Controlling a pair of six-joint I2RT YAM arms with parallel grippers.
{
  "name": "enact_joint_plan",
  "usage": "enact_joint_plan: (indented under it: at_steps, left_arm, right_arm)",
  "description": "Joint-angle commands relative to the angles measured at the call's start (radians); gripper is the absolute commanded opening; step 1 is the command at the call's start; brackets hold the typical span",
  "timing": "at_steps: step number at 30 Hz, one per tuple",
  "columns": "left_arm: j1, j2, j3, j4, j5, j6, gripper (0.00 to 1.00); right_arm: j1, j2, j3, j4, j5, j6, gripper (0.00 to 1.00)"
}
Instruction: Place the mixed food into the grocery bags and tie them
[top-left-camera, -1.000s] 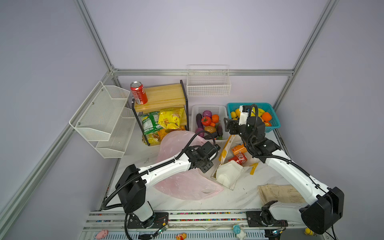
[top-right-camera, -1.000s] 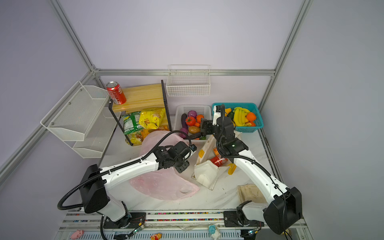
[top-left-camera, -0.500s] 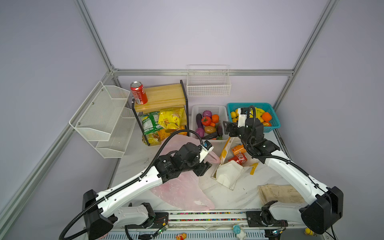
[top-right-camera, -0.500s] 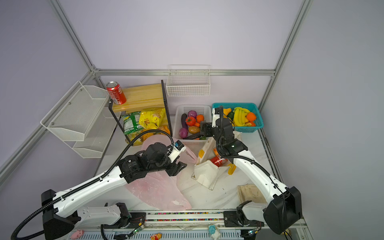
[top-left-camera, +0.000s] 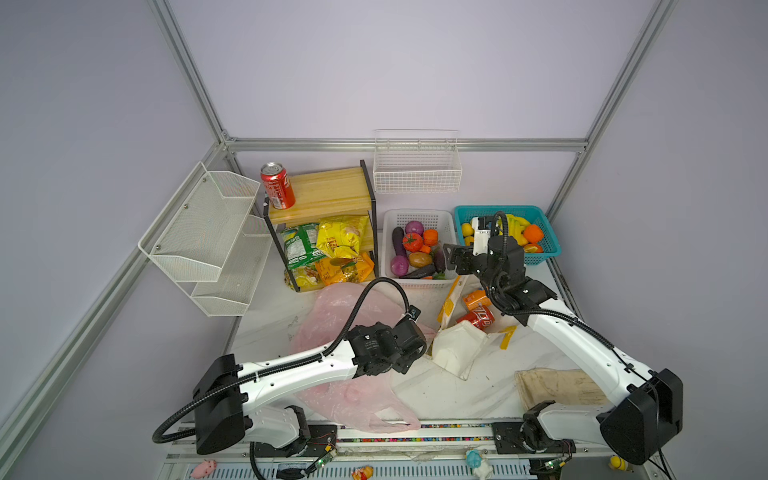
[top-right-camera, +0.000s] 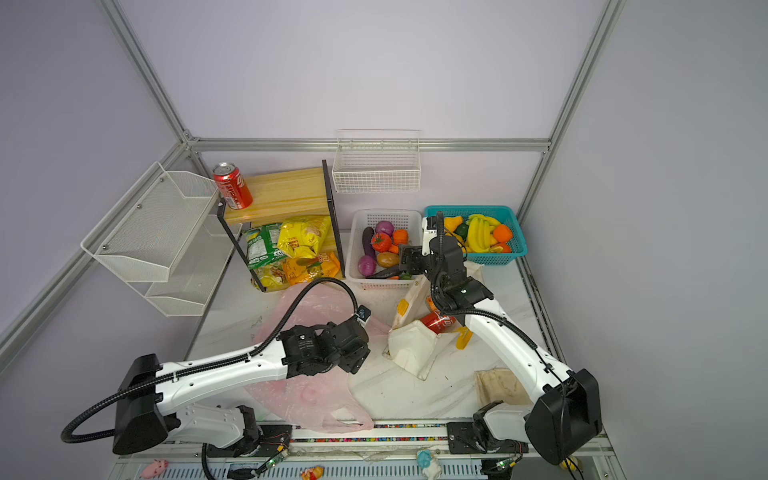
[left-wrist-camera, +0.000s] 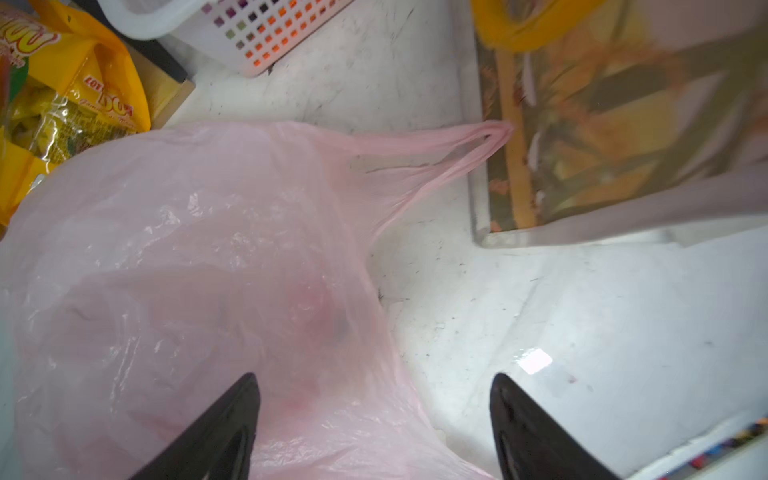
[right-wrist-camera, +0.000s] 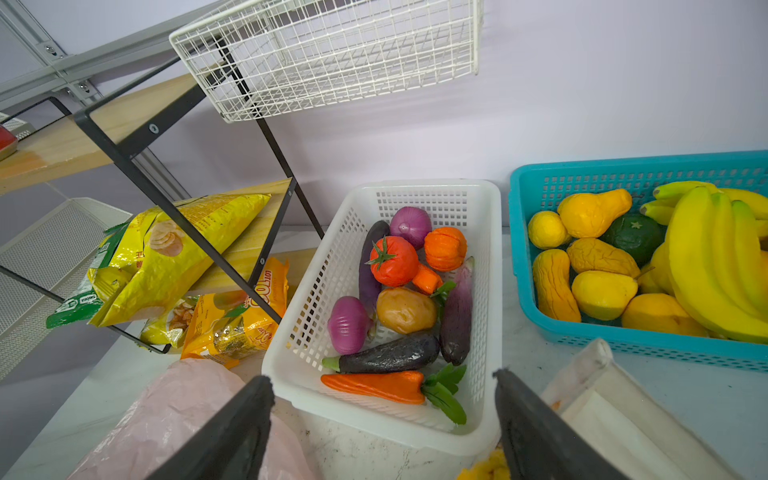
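The pink plastic bag (top-left-camera: 332, 307) (left-wrist-camera: 187, 270) lies flat on the table, one handle stretched toward the white canvas tote (top-left-camera: 457, 353) (left-wrist-camera: 582, 220). My left gripper (left-wrist-camera: 374, 386) hovers open just over the bag, holding nothing. A red can (top-left-camera: 478, 318) and an orange can (top-left-camera: 476, 298) lie at the tote's mouth. Another red cola can (top-left-camera: 277, 185) stands on the wooden shelf. My right gripper (right-wrist-camera: 384, 390) (top-left-camera: 453, 259) is open and empty at the near edge of the white basket (right-wrist-camera: 374, 419), which holds a tomato (right-wrist-camera: 392, 261), a potato (right-wrist-camera: 405, 309) and a purple onion (right-wrist-camera: 348, 324).
A teal basket (top-left-camera: 498, 210) of bananas and pears stands right of the white one. Snack packets (top-left-camera: 340, 241) fill the rack's lower shelf. A wire basket (top-left-camera: 415, 174) hangs on the back wall, mesh shelves (top-left-camera: 208, 232) on the left. A beige cloth (top-left-camera: 557, 386) lies front right.
My left arm has drawn back toward the front of the table and its jaws have opened wide over the pink bag. The right arm has hardly moved.
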Motion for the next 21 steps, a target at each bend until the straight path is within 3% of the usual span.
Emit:
enact_joint_plan:
  at_steps: [1, 4, 13, 17, 21]
  left_arm:
    - [0.001, 0.016, -0.062, 0.034, -0.054, -0.071, 0.89]
    - [0.001, 0.074, -0.106, 0.113, -0.041, -0.079, 0.92]
    - [0.01, 0.199, -0.117, 0.131, -0.168, -0.104, 0.96]
    - [0.017, 0.246, -0.114, 0.125, -0.186, -0.093, 0.92]
    - [0.026, 0.261, -0.113, 0.111, -0.218, -0.105, 0.8]
  right_arm:
    - [0.001, -0.018, -0.02, 0.012, 0.013, -0.003, 0.85]
    - [0.0, -0.024, -0.029, 0.014, 0.015, -0.003, 0.85]
    - [0.0, -0.031, -0.043, 0.015, 0.01, -0.001, 0.86]
    - [0.001, -0.026, -0.046, 0.019, 0.007, 0.0, 0.86]
    - [0.0, -0.022, -0.05, 0.02, 0.006, 0.002, 0.86]
